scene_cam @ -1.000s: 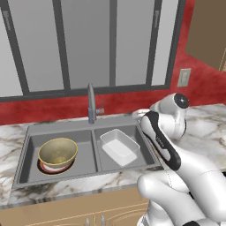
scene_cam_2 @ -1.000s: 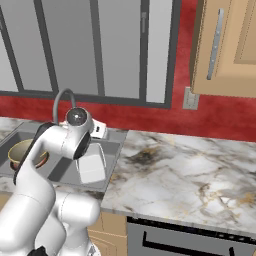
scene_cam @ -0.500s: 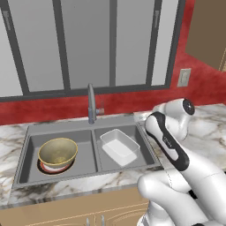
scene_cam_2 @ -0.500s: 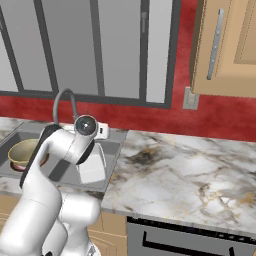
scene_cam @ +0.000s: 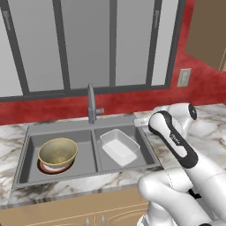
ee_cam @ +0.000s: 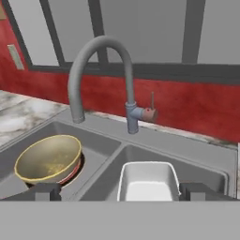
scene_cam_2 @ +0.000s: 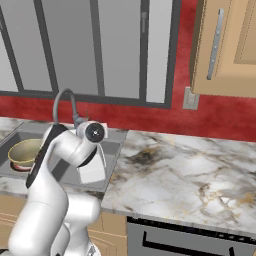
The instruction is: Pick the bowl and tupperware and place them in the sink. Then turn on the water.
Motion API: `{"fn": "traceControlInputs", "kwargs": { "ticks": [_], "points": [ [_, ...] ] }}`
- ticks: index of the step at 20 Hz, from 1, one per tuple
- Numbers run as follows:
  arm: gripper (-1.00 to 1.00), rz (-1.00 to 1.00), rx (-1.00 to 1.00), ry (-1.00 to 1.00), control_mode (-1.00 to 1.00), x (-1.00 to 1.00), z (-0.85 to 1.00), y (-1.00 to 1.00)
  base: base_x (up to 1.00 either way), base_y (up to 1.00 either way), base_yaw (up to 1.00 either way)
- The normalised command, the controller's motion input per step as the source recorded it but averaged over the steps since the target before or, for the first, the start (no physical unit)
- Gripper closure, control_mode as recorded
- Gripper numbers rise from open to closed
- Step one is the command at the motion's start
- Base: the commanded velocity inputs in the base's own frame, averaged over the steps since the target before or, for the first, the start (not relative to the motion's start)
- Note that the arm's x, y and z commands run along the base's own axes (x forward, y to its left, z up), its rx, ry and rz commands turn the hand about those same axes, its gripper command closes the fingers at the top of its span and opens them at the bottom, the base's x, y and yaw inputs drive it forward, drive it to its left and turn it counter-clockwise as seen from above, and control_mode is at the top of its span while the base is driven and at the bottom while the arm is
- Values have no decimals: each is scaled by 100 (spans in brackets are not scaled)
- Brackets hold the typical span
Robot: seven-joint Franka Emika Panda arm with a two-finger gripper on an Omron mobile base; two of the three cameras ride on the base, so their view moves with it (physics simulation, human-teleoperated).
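Observation:
The grey double-basin sink (scene_cam: 62, 128) holds both items. The olive-gold bowl (scene_cam: 58, 152) rests in the left basin on a red plate (scene_cam: 49, 168). In the right basin lies the white tupperware (scene_cam: 119, 146). From the hand view, the bowl (ee_cam: 47, 159) is at lower left and the tupperware (ee_cam: 149, 180) at lower centre. My gripper (ee_cam: 121, 192) is open and empty, hovering back from the right basin. The faucet (ee_cam: 101, 61) arches behind the divider with its lever (ee_cam: 150, 112) to the side. No water stream shows.
Marble counter (scene_cam_2: 190, 175) stretches right of the sink (scene_cam_2: 112, 135). Behind runs a red wall with an outlet (scene_cam: 183, 77) under a grey window. A wooden cabinet (scene_cam_2: 225, 45) hangs at the upper right. My white arm (scene_cam: 172, 139) bends over the sink's right edge.
The arm's elbow has shifted slightly right and lower. Bowl and tupperware have stayed in their basins.

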Motion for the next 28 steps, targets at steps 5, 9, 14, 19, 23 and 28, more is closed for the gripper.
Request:
{"fn": "traceControlInputs", "kwargs": {
  "ticks": [5,9,14,19,23,28],
  "points": [
    [-100,16,0,-11,-100,5,0,10,0,0,0],
    [-100,11,0,-11,-100,13,0,1,0,0,0],
    [-100,7,0,-14,-100,9,5,1,0,0,0],
    [-100,0,2,-15,-100,0,1,0,0,0,0],
    [-100,0,7,-2,-100,0,0,4,0,0,0],
    [-100,0,8,-2,-100,0,-2,9,0,0,0]
  ]
}}
